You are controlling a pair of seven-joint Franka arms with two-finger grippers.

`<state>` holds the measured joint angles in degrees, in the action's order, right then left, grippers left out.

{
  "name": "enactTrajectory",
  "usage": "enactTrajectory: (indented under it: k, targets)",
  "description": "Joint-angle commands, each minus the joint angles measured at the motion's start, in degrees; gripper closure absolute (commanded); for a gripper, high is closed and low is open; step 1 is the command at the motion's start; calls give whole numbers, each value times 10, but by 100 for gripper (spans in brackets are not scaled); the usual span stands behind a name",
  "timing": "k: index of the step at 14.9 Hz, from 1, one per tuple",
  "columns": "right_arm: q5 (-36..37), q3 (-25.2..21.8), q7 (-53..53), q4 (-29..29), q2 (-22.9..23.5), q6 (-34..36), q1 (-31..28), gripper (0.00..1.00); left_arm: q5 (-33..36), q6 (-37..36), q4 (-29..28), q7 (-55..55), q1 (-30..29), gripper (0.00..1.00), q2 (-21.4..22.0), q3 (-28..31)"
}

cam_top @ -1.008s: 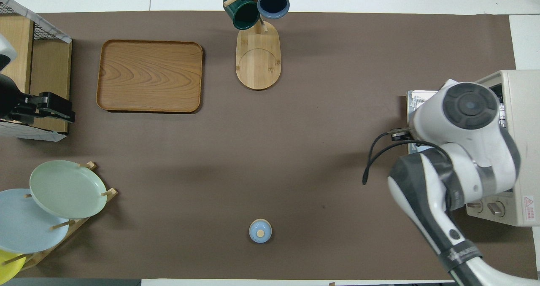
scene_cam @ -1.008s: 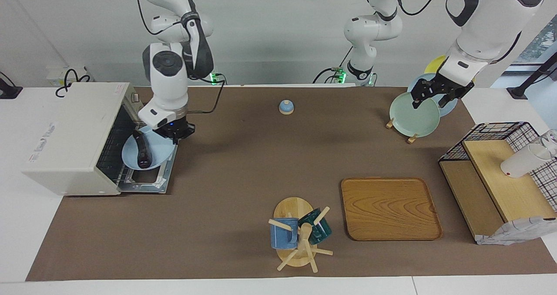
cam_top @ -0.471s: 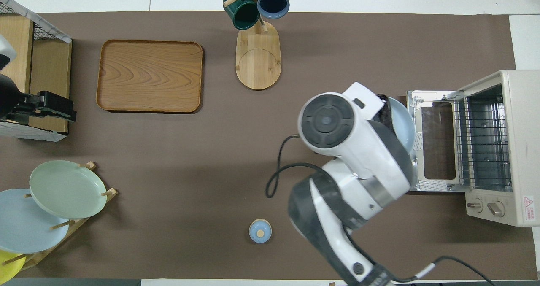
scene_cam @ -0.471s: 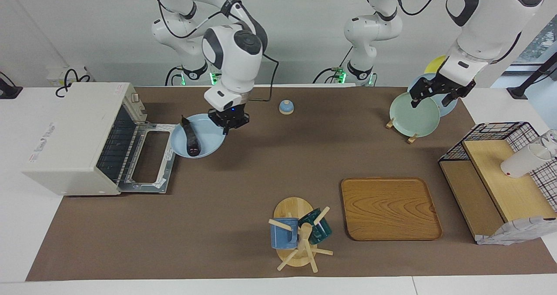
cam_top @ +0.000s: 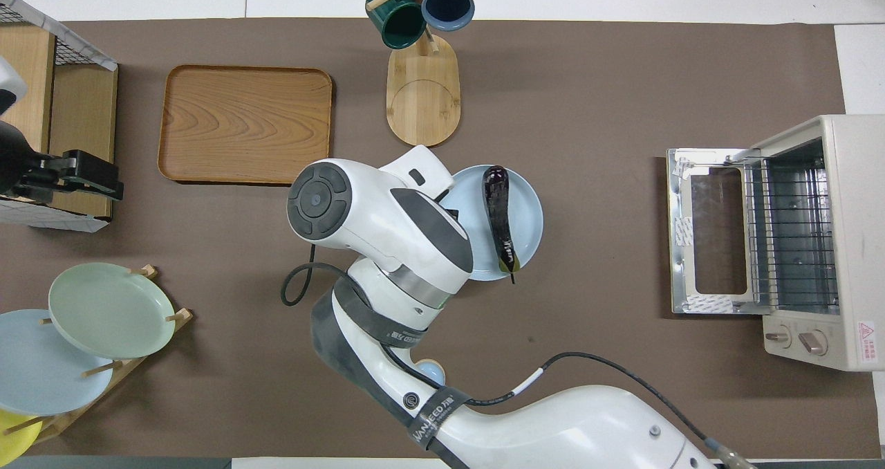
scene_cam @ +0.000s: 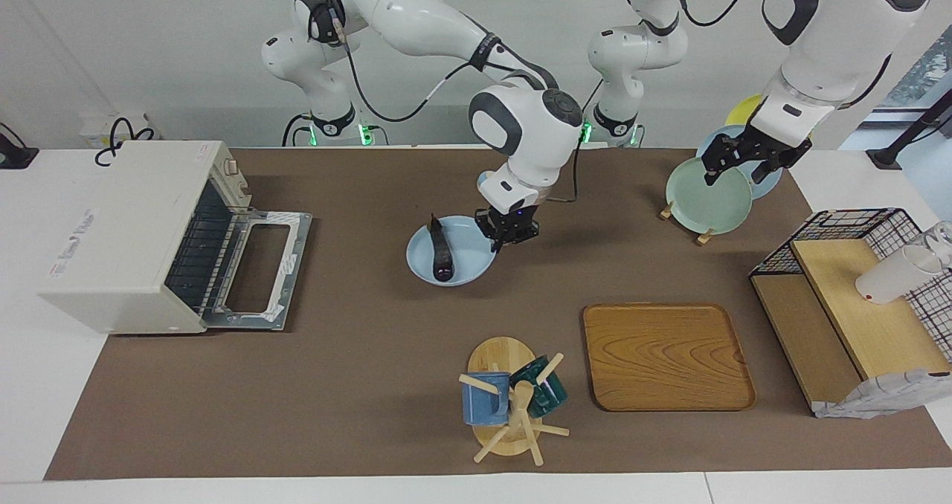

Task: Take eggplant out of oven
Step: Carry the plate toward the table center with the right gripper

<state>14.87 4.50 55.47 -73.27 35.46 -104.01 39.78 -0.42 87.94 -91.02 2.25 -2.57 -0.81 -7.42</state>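
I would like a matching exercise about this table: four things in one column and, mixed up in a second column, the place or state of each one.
Things:
1. eggplant
2. oven
3. green mug
4. wooden tray

Places or states:
A. hangs on the wooden mug stand
B. door down, rack bare
C. lies on the light blue plate
D. flat on the mat, nothing on it

Pairs: 1-C, 2-B, 3-A, 4-D
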Motion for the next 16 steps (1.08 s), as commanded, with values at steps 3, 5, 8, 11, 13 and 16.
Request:
enactTrajectory:
  k: [3, 5, 8, 11, 13, 16]
  targets:
    - [-15, 9, 66, 21, 31, -43, 22, 100, 8, 11, -17, -5, -7, 0, 16, -4]
    - [-46, 9, 97, -12, 27, -82, 23, 100, 8, 11, -17, -5, -7, 0, 16, -4]
    - [-51, 9, 97, -27, 26, -99, 6, 100, 8, 11, -17, -6, -8, 0, 16, -4]
    - [-44, 9, 97, -29, 25, -121, -2, 79, 8, 11, -17, -5, -7, 0, 16, -4]
    - [-38, 6, 94, -25, 22, -115, -1, 67, 8, 12, -16, -5, -8, 0, 15, -4]
    - [-9, 2, -31, -21, -22, -56, -49, 70, 5, 28, -17, -3, -7, 0, 15, -5]
